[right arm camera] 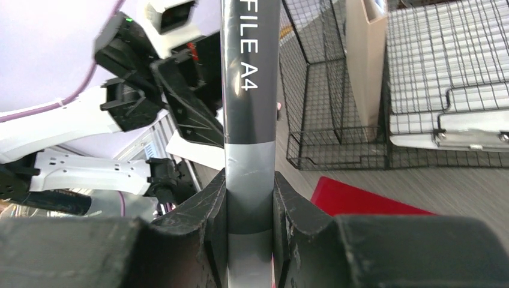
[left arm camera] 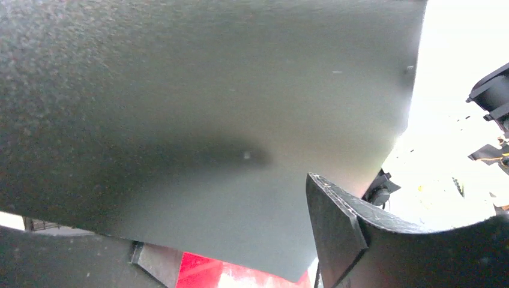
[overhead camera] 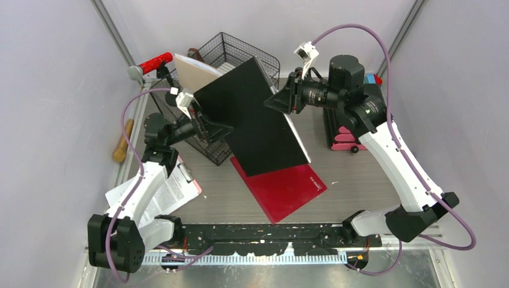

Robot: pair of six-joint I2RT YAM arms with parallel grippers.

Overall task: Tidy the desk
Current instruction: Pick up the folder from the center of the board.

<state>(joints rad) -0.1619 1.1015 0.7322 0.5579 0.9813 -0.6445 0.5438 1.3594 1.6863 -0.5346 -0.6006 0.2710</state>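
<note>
File [overhead camera: 252, 117] spine pinched in right hand [right arm camera: 251, 195]; left hand [overhead camera: 208, 125] open against cover.

The grey wood-grain surface [overhead camera: 360, 174] carries a red folder [overhead camera: 288, 189] lying flat near its front middle. A clipboard of printed papers [overhead camera: 174, 187] lies at the front left. A black wire-mesh rack [overhead camera: 240, 51] stands at the back left, and a black drawer unit with pink fronts [overhead camera: 343, 137] stands at the back right.

The bench [overhead camera: 354, 171] is a flat, level, grey wood-grain top with horizontal streaks, bounded by pale lilac walls [overhead camera: 48, 90], with a metal rail [overhead camera: 264, 259] along its front edge.
</note>
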